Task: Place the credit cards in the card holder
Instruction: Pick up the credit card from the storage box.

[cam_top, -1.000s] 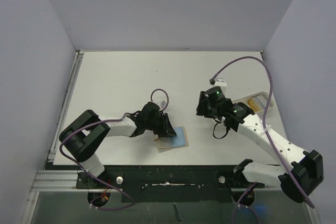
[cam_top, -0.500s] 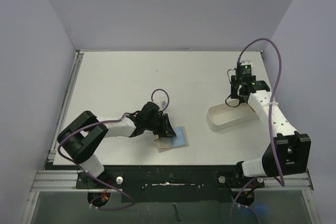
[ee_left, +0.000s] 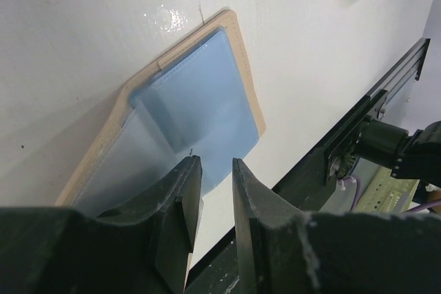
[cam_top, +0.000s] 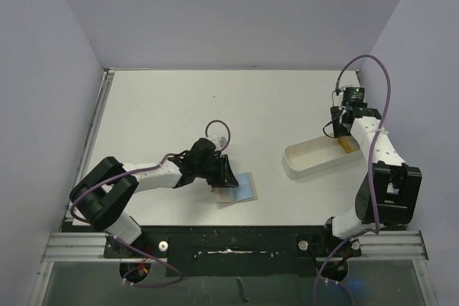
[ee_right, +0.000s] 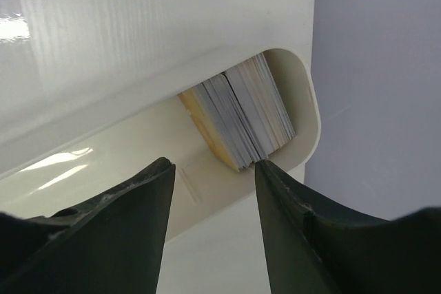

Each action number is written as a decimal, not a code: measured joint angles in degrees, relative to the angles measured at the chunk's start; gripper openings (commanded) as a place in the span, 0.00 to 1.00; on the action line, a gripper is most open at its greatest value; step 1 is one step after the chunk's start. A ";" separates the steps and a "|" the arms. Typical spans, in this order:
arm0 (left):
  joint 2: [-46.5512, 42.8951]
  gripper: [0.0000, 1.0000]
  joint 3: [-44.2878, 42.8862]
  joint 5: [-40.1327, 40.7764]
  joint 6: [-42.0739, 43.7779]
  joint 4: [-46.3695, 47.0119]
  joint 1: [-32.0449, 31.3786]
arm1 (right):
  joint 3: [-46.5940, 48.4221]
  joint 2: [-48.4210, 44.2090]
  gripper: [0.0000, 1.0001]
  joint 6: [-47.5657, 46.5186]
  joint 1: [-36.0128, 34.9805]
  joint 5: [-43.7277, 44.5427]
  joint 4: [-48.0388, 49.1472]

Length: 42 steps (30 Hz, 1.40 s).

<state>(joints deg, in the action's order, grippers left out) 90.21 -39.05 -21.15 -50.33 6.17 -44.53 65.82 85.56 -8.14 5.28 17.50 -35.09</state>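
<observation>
The card holder [ee_left: 200, 94] has a tan rim and pale blue lining. The tray [ee_right: 207, 184] is cream, the credit cards [ee_right: 244, 111] show grey-white edges, and the table [cam_top: 215, 105] is white.

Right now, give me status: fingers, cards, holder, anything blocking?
Left gripper: fingers nearly together at open card holder's edge, grip unclear. Right gripper: fingers open over credit cards stacked in white tray's end, nothing held. Nothing in the way.

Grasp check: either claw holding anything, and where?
Right claw open over cards in tray, holding nothing. Left claw narrow, at edge of card holder; grip cannot be told.
</observation>
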 measured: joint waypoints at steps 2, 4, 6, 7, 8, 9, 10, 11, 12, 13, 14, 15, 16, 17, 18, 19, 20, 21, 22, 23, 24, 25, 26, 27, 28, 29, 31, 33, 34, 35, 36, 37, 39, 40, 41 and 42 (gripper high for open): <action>-0.13 0.25 0.00 0.15 0.07 -0.37 0.00 | 0.00 1.09 0.50 -2.05 2.08 -0.94 0.50; -0.17 0.25 0.00 0.39 0.20 -0.70 0.00 | -0.11 1.73 0.51 -3.80 3.41 -1.25 1.25; -0.22 0.25 0.00 0.61 0.35 -1.05 0.00 | -0.72 2.03 0.51 -5.81 4.00 -1.44 2.80; -0.28 0.25 0.02 0.85 0.46 -1.25 0.00 | -1.36 2.10 0.51 -6.64 4.00 -1.60 3.80; -0.39 0.25 0.09 1.03 0.50 -1.36 0.00 | -2.34 2.10 0.51 -7.65 4.00 -1.66 4.92; -0.63 0.25 0.22 1.25 0.55 -1.46 0.00 | -3.39 2.10 0.52 -8.46 4.00 -1.64 5.88; -0.98 0.25 0.35 1.44 0.61 -1.66 0.00 | -4.39 2.10 0.52 -9.22 4.00 -1.64 6.84; -1.31 0.25 0.46 1.57 0.70 -1.75 0.00 | -5.64 2.10 0.52 -9.99 4.02 -1.62 7.93; -1.77 0.25 0.57 1.77 0.92 -1.97 0.00 | -6.99 2.14 0.52 -10.99 4.00 -1.62 8.94; -2.16 0.25 0.68 1.88 1.03 -2.12 0.00 | -7.65 2.27 0.52 -11.63 4.00 -1.62 9.33; -2.58 0.25 0.81 2.08 1.07 -2.16 0.00 | -8.17 2.47 0.51 -12.41 4.02 -1.60 9.90; -3.04 0.25 1.03 2.29 1.07 -2.16 0.00 | -8.61 2.69 0.51 -13.00 4.02 -1.53 10.80; -3.37 0.25 1.20 2.45 1.05 -2.14 0.00 | -8.74 2.95 0.51 -13.55 4.00 -1.40 11.47; -3.72 0.25 1.36 2.54 1.05 -2.16 0.00 | -8.76 3.34 0.51 -14.08 4.00 -1.01 12.41; -3.98 0.25 1.42 2.71 1.05 -2.14 0.00 | -8.85 3.76 0.51 -14.51 4.00 -0.48 13.60; -4.15 0.25 1.42 2.82 1.05 -2.14 0.00 | -9.05 4.04 0.51 -15.08 4.00 0.22 14.93; -4.22 0.25 1.42 2.86 1.05 -2.12 0.00 | -9.40 4.33 0.51 -15.54 4.00 0.79 16.17; -4.26 0.25 1.42 2.95 1.05 -2.12 0.00 | -9.88 4.63 0.51 -16.00 4.00 1.44 17.46; -4.26 0.25 1.42 2.99 1.05 -2.14 0.00 | -10.25 4.90 0.51 -16.35 4.00 1.86 18.36; -4.26 0.25 1.42 3.02 1.07 -2.12 0.00 | -10.62 5.27 0.51 -16.70 4.02 2.25 19.26; -4.26 0.25 1.42 3.08 1.07 -2.14 0.00 | -10.95 5.68 0.50 -16.96 4.02 2.54 20.04; -4.26 0.25 1.44 3.15 1.07 -2.14 0.00 | -11.32 6.01 0.50 -17.07 4.02 2.60 20.79; -4.26 0.25 1.44 3.17 1.07 -2.14 0.00 | -11.52 6.19 0.51 -17.16 4.02 2.60 21.16; -4.26 0.25 1.44 3.17 1.07 -2.14 0.00 | -11.74 6.21 0.51 -17.20 4.00 2.58 21.46; -4.26 0.25 1.44 3.17 1.07 -2.14 0.00 | -11.93 6.21 0.51 -17.22 3.98 2.49 21.86; -4.26 0.25 1.44 3.19 1.07 -2.14 0.00 | -12.00 6.21 0.50 -17.22 4.00 2.45 22.14; -4.26 0.25 1.44 3.21 1.07 -2.14 0.00 | -12.28 6.21 0.49 -17.22 4.02 2.45 22.77; -4.26 0.25 1.44 3.23 1.09 -2.14 0.00 | -12.57 6.21 0.47 -17.27 4.00 2.45 23.17; -4.26 0.25 1.44 3.23 1.07 -2.14 0.00 | -12.74 6.21 0.46 -17.25 4.00 2.45 23.41; -4.26 0.25 1.44 3.23 1.07 -2.14 0.00 | -12.81 6.21 0.43 -17.22 4.00 2.43 23.50; -4.26 0.25 1.44 3.23 1.09 -2.14 0.00 | -12.81 6.21 0.41 -17.16 4.00 2.43 23.52; -4.26 0.25 1.44 3.23 1.09 -2.14 0.00 | -12.81 6.21 0.40 -17.11 4.00 2.40 23.50; -4.26 0.25 1.44 3.23 1.09 -2.14 0.00 | -12.81 6.21 0.37 -16.85 3.93 2.16 23.37; -4.26 0.25 1.44 3.23 1.09 -2.14 0.00 | -12.81 6.21 0.36 -16.83 3.89 2.08 23.23; -4.26 0.25 1.44 3.23 1.09 -2.14 0.00 | -12.81 6.21 0.35 -16.74 3.85 1.97 23.08; -4.26 0.25 1.44 3.23 1.09 -2.14 0.00 | -12.81 6.21 0.33 -16.72 3.82 1.92 22.97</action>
<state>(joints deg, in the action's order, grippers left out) 85.95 -37.60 -17.91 -49.23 4.03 -44.53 53.01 91.77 -24.86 9.10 19.42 -12.12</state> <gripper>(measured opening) 0.246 0.370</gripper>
